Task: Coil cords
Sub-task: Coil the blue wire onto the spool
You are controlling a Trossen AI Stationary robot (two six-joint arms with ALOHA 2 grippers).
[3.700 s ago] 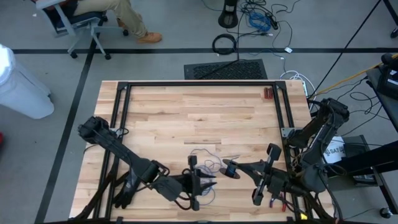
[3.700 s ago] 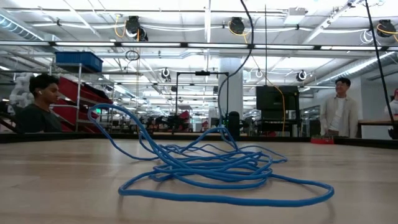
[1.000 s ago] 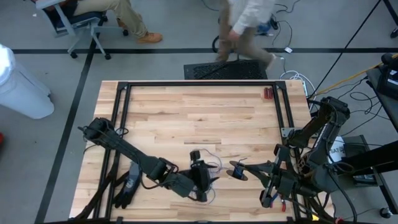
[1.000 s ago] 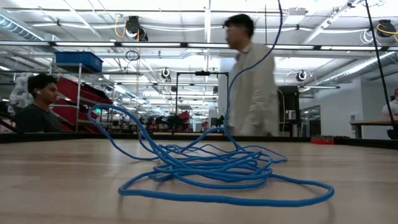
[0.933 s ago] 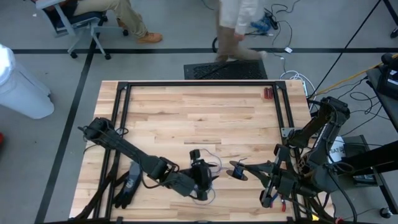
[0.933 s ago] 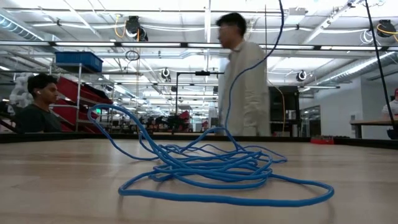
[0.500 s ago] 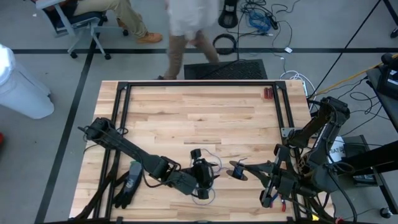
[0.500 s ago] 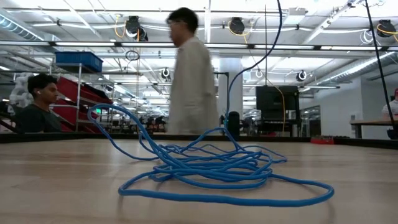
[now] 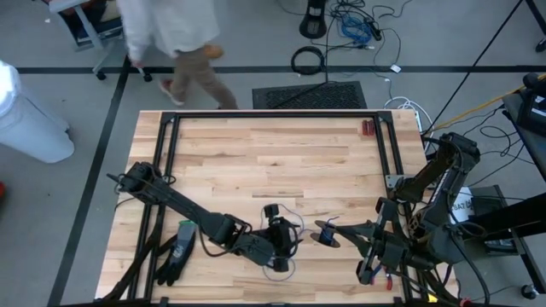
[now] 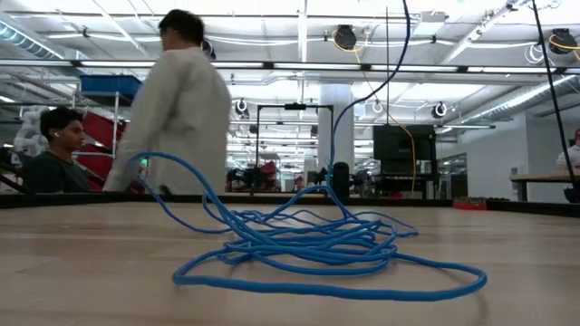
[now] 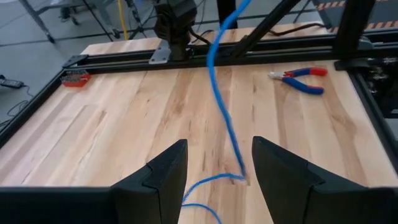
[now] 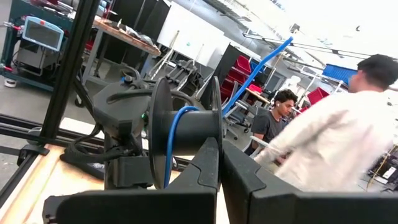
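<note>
Straddling blue cord [image 11: 219, 99], L fingers [image 11: 163, 177] about half open; R fingers [image 12: 208, 171] pressed shut w/ spool [image 12: 163, 140] just ahead

You get bright, even light from the ceiling lamps [image 10: 344, 37], soft shadows on the table [image 9: 256, 162], and a motion-blurred walking person [image 10: 181, 118].

A thin blue flexible cord [image 10: 313, 244] is lying in a loose tangled heap on the pale wooden desk [image 10: 82, 272], one strand rising upward. Behind, a person in a white coat [image 10: 177, 118] is walking; another person [image 10: 54, 149] is sitting.
</note>
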